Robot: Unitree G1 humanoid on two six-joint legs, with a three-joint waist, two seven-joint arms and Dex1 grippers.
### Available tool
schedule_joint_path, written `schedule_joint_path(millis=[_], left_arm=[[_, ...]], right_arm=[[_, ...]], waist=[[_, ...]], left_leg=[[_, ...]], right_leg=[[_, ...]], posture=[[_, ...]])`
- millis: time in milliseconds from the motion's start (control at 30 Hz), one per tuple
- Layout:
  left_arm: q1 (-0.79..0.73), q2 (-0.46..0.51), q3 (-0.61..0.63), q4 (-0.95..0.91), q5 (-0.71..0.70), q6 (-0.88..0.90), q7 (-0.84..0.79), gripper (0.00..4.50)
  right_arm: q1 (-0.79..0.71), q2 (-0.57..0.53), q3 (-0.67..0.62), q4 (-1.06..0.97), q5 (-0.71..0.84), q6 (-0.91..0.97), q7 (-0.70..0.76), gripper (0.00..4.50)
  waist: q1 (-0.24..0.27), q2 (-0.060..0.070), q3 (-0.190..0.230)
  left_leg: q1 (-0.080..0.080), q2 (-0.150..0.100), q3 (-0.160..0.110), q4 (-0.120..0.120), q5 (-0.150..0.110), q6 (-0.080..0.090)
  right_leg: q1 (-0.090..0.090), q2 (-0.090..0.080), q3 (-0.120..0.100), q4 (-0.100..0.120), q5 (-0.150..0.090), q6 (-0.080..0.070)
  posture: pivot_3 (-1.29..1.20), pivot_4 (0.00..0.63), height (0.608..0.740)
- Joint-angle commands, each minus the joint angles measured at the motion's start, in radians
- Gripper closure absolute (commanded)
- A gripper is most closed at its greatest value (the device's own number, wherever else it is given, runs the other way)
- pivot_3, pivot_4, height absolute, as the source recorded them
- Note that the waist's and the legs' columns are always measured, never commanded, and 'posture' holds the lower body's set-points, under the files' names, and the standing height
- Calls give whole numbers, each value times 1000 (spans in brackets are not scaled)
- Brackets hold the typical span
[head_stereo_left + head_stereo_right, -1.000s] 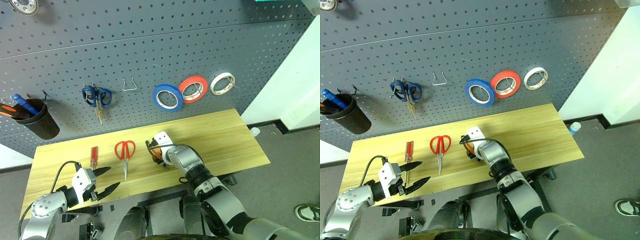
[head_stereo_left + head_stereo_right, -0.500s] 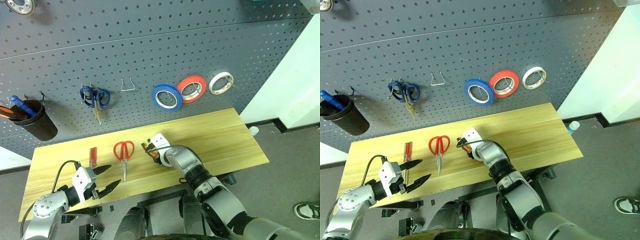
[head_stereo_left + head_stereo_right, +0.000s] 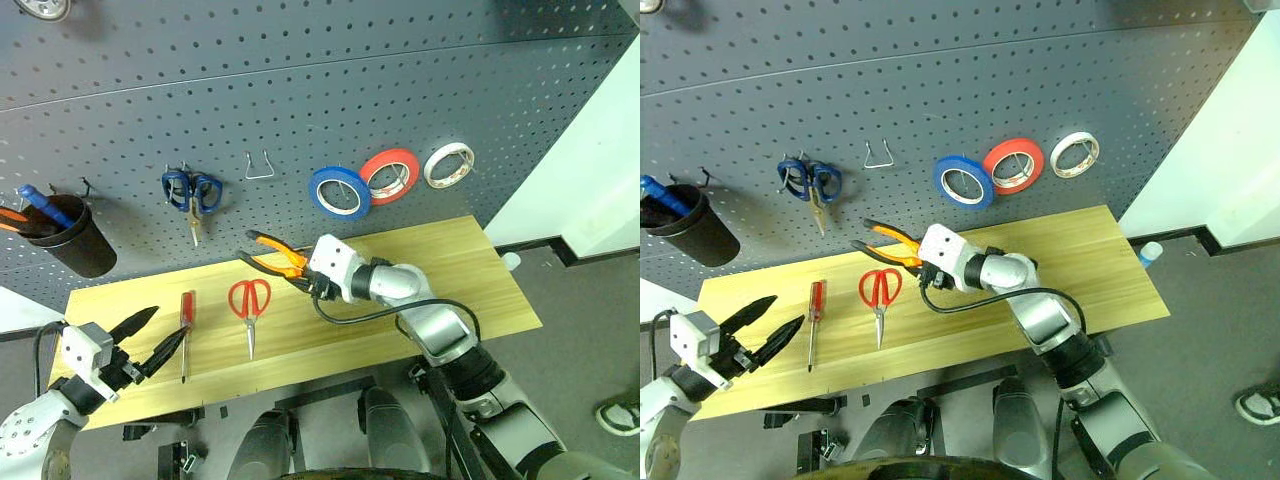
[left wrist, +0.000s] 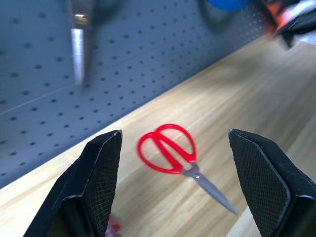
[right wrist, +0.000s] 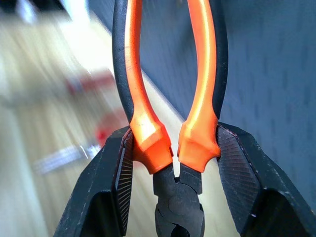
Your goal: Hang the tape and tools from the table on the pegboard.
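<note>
The orange-and-black pliers [image 3: 270, 256] hang in the air above the table [image 3: 450, 270], close to the pegboard [image 3: 300, 80], handles pointing left. My right gripper [image 3: 303, 281] is shut on them just above the joint [image 5: 175, 148]. The red scissors [image 3: 248, 300] and the red screwdriver [image 3: 186, 318] lie flat on the wood. At the table's left front end my left gripper [image 3: 163, 326] stands open and holds nothing; the scissors [image 4: 170, 148] lie beyond its fingers [image 4: 101, 173]. The blue tape [image 3: 338, 193] hangs on the board.
On the board hang a red roll [image 3: 388, 176], a white roll [image 3: 448, 165], blue-handled scissors [image 3: 192, 192], a bare wire hook [image 3: 260, 167] and a black cup [image 3: 70, 240] with screwdrivers. The table's right half is bare wood.
My right gripper has closed on the pliers and lifted them off the table toward the board. My left gripper has drifted left and up, still open.
</note>
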Motion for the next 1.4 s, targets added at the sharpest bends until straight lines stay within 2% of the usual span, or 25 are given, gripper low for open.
schedule_joint_path(millis=[33,133,233,533,967,1200,1400], left_arm=[[-52,-28,30,-23,-27,-35,14,885],[-108,-54,6,-28,-11,-37,29,885],[-167,-85,-38,-29,17,-43,48,885],[-338,-181,-126,47,117,-142,104,885],[-383,-216,-176,86,134,-166,118,885],[-413,-213,-172,153,130,-189,97,885],[-415,-207,-162,184,120,-210,77,885]], right_arm=[[-105,57,-80,-98,87,32,-10,2407],[-203,123,-128,-90,137,95,-45,2407],[-328,204,-187,15,146,87,-128,2407],[-557,351,-278,464,147,-128,-217,2407],[-665,437,-351,795,154,-434,-262,2407],[-655,484,-352,920,125,-558,-286,2407],[-645,502,-340,1045,67,-709,-361,2407]], waist=[[1,-1,-1],[1,-2,-1],[-3,-2,-2],[-5,-5,-6],[-11,-6,-7],[-14,-6,-10],[-17,-7,-12]], left_leg=[[0,0,0,0,0,0],[1,0,0,1,0,-1],[1,0,0,0,1,-1],[0,0,0,-1,1,-2],[-1,0,1,0,3,-6],[0,0,1,1,4,-6],[1,0,1,1,4,-7]], right_leg=[[1,0,0,0,0,0],[1,0,0,0,1,-2],[0,0,0,0,2,-2],[-3,1,0,1,4,-2],[-9,1,1,12,4,-2],[-9,1,1,14,4,-2],[-8,1,2,15,4,-2]], posture=[[-91,116,738],[-97,110,738],[-105,99,738],[-77,76,738],[-71,71,738],[-71,72,738],[-68,75,738]])
